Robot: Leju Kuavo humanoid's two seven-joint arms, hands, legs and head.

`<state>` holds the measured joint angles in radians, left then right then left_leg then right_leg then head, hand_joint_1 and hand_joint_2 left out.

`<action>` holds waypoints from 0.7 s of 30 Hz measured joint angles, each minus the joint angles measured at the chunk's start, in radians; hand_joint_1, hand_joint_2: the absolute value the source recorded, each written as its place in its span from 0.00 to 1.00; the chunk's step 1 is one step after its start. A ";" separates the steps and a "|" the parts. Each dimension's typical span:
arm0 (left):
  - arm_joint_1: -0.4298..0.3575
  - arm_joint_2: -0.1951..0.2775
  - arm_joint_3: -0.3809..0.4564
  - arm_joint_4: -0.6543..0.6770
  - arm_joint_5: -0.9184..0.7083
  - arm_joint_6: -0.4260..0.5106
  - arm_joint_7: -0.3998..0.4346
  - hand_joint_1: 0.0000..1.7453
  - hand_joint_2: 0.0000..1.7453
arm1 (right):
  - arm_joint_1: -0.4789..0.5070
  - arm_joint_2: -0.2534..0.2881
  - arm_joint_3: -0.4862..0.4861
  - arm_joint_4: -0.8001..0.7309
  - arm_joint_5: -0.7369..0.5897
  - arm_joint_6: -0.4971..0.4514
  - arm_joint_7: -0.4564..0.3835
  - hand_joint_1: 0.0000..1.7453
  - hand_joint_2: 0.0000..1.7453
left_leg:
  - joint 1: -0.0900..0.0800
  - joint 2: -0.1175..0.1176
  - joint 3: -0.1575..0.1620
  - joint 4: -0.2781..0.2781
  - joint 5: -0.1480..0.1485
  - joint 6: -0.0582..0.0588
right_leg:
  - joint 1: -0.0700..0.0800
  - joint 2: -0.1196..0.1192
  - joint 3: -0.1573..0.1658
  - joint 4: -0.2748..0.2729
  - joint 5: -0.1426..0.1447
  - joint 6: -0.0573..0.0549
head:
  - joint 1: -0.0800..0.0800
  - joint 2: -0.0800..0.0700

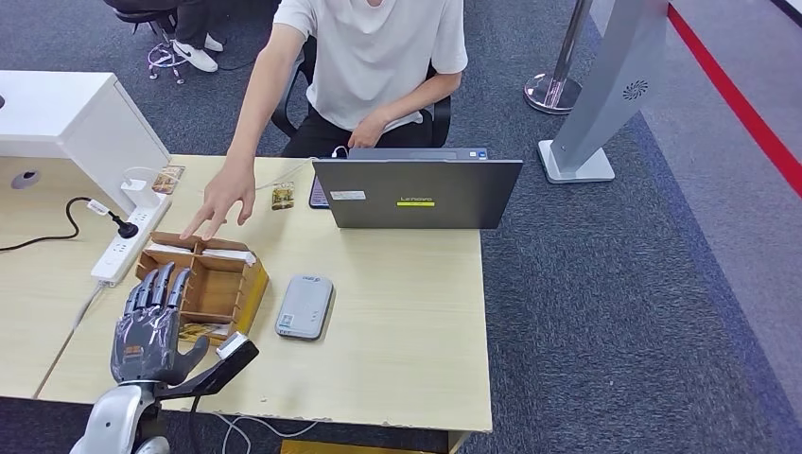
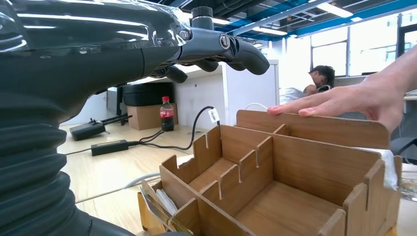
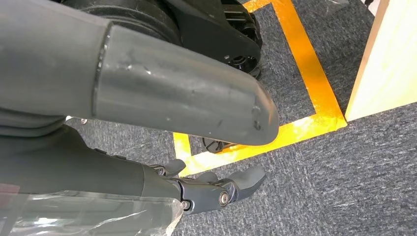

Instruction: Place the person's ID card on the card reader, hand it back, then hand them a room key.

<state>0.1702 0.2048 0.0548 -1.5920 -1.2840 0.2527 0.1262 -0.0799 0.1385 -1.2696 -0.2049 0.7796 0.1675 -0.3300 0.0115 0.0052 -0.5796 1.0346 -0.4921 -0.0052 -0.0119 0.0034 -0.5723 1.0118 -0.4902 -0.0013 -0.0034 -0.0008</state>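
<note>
The left hand (image 1: 151, 322) hovers over the near-left part of the wooden box (image 1: 227, 284), fingers spread and straight, palm down, holding nothing. From above, the box sits on the desk (image 1: 407, 322) with white cards (image 1: 227, 254) in its far compartment, and the grey card reader (image 1: 305, 305) lies flat just beside it, on the box's right. No card lies on the reader. Whether the ID card is among the items in the box cannot be told.

The person's hand (image 1: 219, 200) reaches over the box's far edge — the left wrist view puts its fingertips (image 2: 290, 107) on or just above the far wall. That view also looks into the box's bare slotted compartments (image 2: 275, 201), with some cards or papers (image 2: 162, 206) tucked at the near corner.

The right hand (image 3: 206, 189) hangs low beside the desk over grey carpet (image 3: 354, 167) and a yellow floor tape (image 3: 305, 69) — fingers loosely extended, holding nothing.

A laptop (image 1: 416, 192) stands at the far edge, a power strip (image 1: 123, 246) to the left.
</note>
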 joint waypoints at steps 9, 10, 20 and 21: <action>-0.017 -0.004 0.021 0.045 0.000 0.004 0.000 0.00 1.00 | 0.000 0.000 0.000 -0.001 0.008 0.003 -0.002 0.00 0.00 | 0.000 0.000 0.000 0.000 0.000 0.000 | 0.000 0.000 0.000 0.000 0.000 0.000 | 0.000 0.000; -0.018 -0.003 0.025 0.050 0.001 0.005 0.000 0.00 1.00 | 0.000 0.000 0.000 -0.002 0.009 0.003 -0.002 0.00 0.00 | 0.000 0.000 0.000 0.000 0.000 0.000 | 0.000 0.000 0.000 0.000 0.000 0.000 | 0.000 0.000; -0.022 -0.004 0.072 0.092 0.023 -0.018 -0.011 0.00 1.00 | 0.000 0.000 0.000 -0.004 0.016 0.002 -0.002 0.00 0.00 | 0.000 0.000 0.000 0.000 0.000 0.000 | 0.000 0.000 0.000 0.000 0.000 0.000 | 0.000 0.000; -0.022 -0.005 0.075 0.095 0.024 -0.020 -0.015 0.00 1.00 | 0.000 0.000 0.000 -0.004 0.016 0.002 -0.002 0.00 0.00 | 0.000 0.000 0.000 0.000 0.000 0.000 | 0.000 0.000 0.000 0.000 0.000 0.000 | 0.000 0.000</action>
<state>0.1481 0.1999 0.1300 -1.4972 -1.2599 0.2331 0.1115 -0.0798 0.1381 -1.2696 -0.2090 0.7957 0.1694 -0.3319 0.0115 0.0052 -0.5797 1.0346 -0.4921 -0.0052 -0.0119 0.0034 -0.5723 1.0118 -0.4902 -0.0013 -0.0033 -0.0008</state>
